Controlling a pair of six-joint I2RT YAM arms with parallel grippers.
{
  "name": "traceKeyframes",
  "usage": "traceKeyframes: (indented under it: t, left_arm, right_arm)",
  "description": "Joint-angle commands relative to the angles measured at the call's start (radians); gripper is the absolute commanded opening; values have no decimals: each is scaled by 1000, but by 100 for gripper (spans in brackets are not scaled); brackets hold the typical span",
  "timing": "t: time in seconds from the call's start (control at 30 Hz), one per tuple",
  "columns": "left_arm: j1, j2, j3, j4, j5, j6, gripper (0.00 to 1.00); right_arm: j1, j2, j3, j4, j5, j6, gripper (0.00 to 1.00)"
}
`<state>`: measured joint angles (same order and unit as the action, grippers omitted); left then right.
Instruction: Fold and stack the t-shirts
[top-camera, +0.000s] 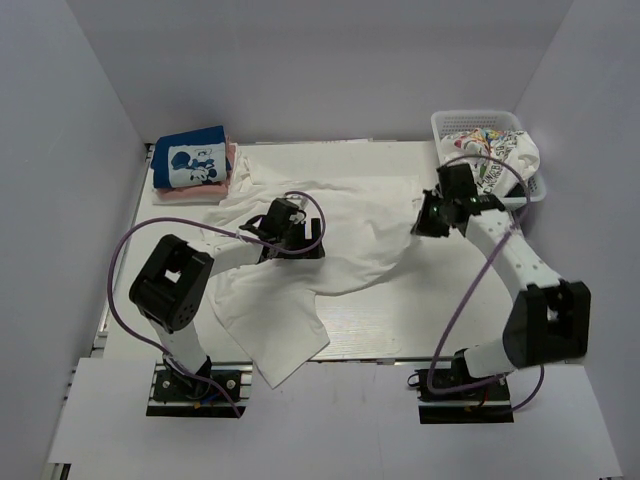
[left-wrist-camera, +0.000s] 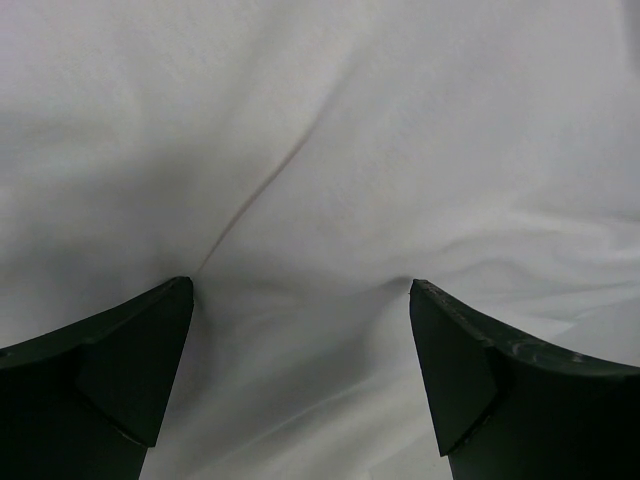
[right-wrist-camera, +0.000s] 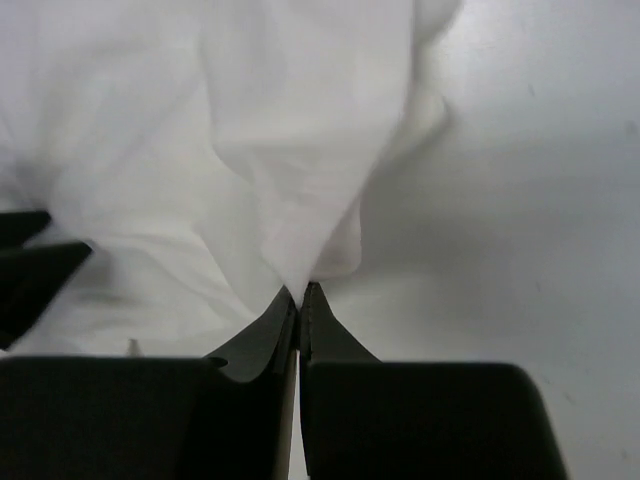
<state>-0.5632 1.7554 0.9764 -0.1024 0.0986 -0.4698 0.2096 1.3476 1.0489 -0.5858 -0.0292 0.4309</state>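
The large white t-shirt (top-camera: 365, 235) lies spread and rumpled across the middle of the counter (top-camera: 400, 315), one end trailing toward the near edge by the left arm's base and the other reaching toward the right arm (top-camera: 520, 265).

The left jaws stand wide apart over the cloth near the shirt's middle. In the left wrist view both dark fingertips (left-wrist-camera: 150, 340) press down onto the white fabric, with a smooth stretch of it between them and a thin crease running up and away from the left tip. Nothing is pinched between them.

The right jaws are closed tight on the shirt's right edge. In the right wrist view a peak of white cloth rises straight out of the narrow seam where the two fingers (right-wrist-camera: 265, 335) meet, and bare counter shows just to its right.

At the far left corner a folded blue shirt (top-camera: 190, 160) with a cartoon-mouse panel sits on top of a pink shirt (top-camera: 190, 197) — only the pink edges show. At the far right a white basket (top-camera: 478, 117) holds a white shirt with colourful prints (top-camera: 500, 160), which reaches the basket's right rim.
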Motion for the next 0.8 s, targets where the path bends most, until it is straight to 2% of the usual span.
traceKeyframes:
  t: [0.0, 0.03, 0.07, 0.1, 0.13, 0.17, 0.2, 0.23, 0.27, 0.3, 0.5, 0.63, 0.77]
  left_arm:
    - [9, 21, 1, -131, -73, 28, 100]
    - [9, 21, 11, -131, -73, 28, 100]
    - [22, 21, 11, -140, -73, 28, 100]
    - [22, 30, 21, -149, -73, 28, 100]
    - [22, 30, 33, -149, -82, 28, 100]
    - [22, 42, 33, -164, -92, 28, 100]
    - [22, 42, 57, -183, -102, 28, 100]
    - [22, 52, 58, -194, -115, 28, 100]
    - [22, 61, 73, -194, -115, 28, 100]
    - [22, 61, 83, -206, -129, 37, 100]
    - [31, 108, 120, -238, -148, 46, 100]
    - [31, 151, 139, -263, -135, 46, 100]
    - [31, 188, 150, -281, -135, 46, 100]
  right_arm:
    - [-3, 174, 206, 11, -72, -24, 0]
    - [-3, 293, 244, 7, -64, -29, 0]
    - [-3, 336, 355, 14, -42, -43, 0]
    - [-3, 378, 399, 15, -29, -46, 0]
    - [-1, 503, 448, -8, -12, -46, 0]
    - [1, 545, 606, -53, 12, -55, 0]
    - [4, 580, 655, -98, 24, -57, 0]
    - [5, 646, 736, -118, 25, -67, 25]
    - [7, 680, 769, -121, 25, -90, 86]
    - [8, 676, 763, -105, 25, -109, 91]
    - [2, 483, 439, 197, -29, -227, 91]
    - [1, 475, 402, 262, -43, -308, 91]
    - [-3, 541, 462, 276, -95, -385, 91]
